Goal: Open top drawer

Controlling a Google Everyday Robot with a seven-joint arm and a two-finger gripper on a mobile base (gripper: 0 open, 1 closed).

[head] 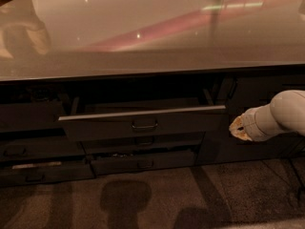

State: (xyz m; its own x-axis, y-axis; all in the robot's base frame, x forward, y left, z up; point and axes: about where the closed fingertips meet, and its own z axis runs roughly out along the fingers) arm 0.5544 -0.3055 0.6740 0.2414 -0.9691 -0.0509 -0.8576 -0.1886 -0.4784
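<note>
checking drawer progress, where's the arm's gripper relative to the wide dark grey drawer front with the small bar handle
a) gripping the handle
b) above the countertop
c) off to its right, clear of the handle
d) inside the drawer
c: the gripper sits beyond the right end of the pulled-out wide dark grey top drawer, well away from its central handle.

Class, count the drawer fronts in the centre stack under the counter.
3: the top drawer, pulled out; a middle drawer beneath; a bottom drawer. Dim left drawers may add more. The gripper hangs right of the top drawer.
</note>
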